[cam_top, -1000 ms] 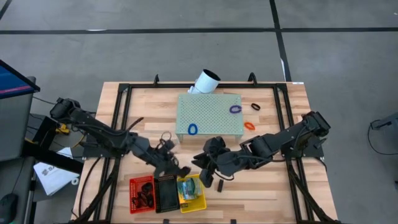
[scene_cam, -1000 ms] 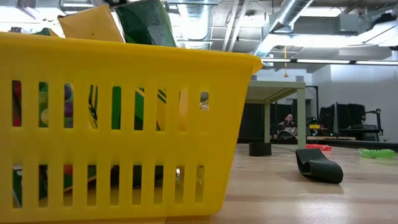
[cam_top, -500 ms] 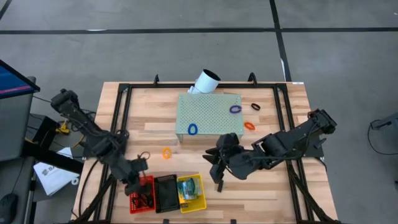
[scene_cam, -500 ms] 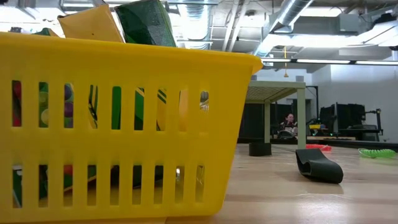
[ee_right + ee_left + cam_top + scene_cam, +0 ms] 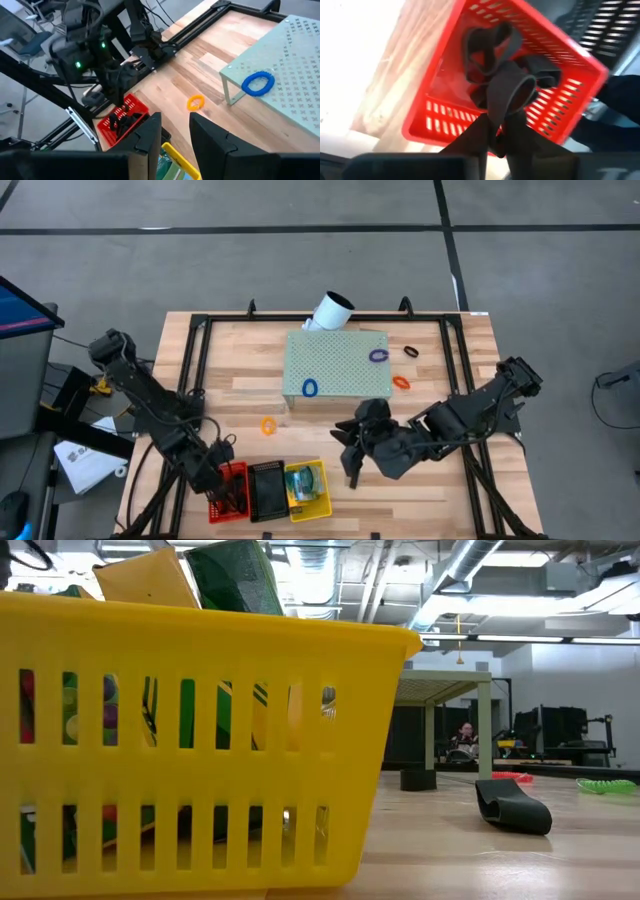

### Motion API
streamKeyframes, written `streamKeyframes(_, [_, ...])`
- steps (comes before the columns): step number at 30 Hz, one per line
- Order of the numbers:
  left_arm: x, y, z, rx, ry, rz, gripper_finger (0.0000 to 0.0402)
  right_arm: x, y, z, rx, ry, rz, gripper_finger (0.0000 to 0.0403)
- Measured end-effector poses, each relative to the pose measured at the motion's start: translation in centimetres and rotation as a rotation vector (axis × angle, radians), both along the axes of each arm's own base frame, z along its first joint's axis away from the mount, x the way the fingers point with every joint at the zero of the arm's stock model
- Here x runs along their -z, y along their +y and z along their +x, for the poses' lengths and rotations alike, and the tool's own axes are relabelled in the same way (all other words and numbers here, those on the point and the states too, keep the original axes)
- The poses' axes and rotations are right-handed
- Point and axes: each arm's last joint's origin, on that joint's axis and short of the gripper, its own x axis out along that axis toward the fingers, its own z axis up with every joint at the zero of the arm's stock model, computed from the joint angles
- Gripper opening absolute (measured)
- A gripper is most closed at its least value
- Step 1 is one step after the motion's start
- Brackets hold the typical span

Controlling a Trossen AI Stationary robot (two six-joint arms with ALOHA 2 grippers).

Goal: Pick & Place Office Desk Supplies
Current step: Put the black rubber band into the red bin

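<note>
The left gripper (image 5: 222, 480) hangs over the red slotted plastic basket (image 5: 214, 476) at the table's front edge; its fingers (image 5: 475, 142) pinch a black rubber band (image 5: 512, 90) that dangles just above the other black bands lying inside (whether the band touches them I cannot tell). Beside it, touching in a row, stand the black slotted basket (image 5: 267, 491) and the yellow slotted plastic basket (image 5: 320, 480), which holds printed crayon boxes (image 5: 150, 580). The right gripper (image 5: 352, 452) hovers above bare wood just right of the yellow basket, fingers slightly parted and empty; a black strap (image 5: 512, 806) lies on the wood near it. An orange loop (image 5: 268, 425) rests alone in open tabletop between the baskets and the pale green perforated stand (image 5: 340, 345); a blue loop (image 5: 310, 388) sits at the stand's front edge.
</note>
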Motion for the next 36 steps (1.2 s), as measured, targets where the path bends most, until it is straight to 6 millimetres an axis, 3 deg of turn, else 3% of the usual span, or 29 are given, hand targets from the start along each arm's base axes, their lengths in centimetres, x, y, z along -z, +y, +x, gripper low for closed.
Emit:
streamKeyframes(5, [0.9,-0.3,0.2,0.025,0.019,0.044,0.0092,0.4,0.3,-0.6,0.045,0.02,0.017,0.0099])
streamKeyframes(16, [0.2,0.7,-0.4,0.058,0.0,0.104,0.0231,1.4,0.5,-2.0,0.093,0.116,0.043,0.0099])
streamKeyframes(22, [-0.8,1.2,-0.8,0.079,-0.044,0.072,0.0263,2.1,0.5,-2.7,0.081,0.209,0.077,0.0099])
streamKeyframes(27, [-2.5,1.7,-1.0,0.115,-0.176,0.022,0.0255,5.5,1.1,-2.9,0.029,0.354,0.13,0.0099])
streamKeyframes(33, [-4.9,1.5,-0.6,0.179,-0.433,-0.09,0.0236,12.2,1.6,-2.4,-0.107,0.542,0.338,0.0104])
streamKeyframes(36, [-6.4,1.7,-0.3,0.156,-0.587,-0.126,0.0231,14.8,0.7,-2.0,-0.09,0.584,0.468,0.0123])
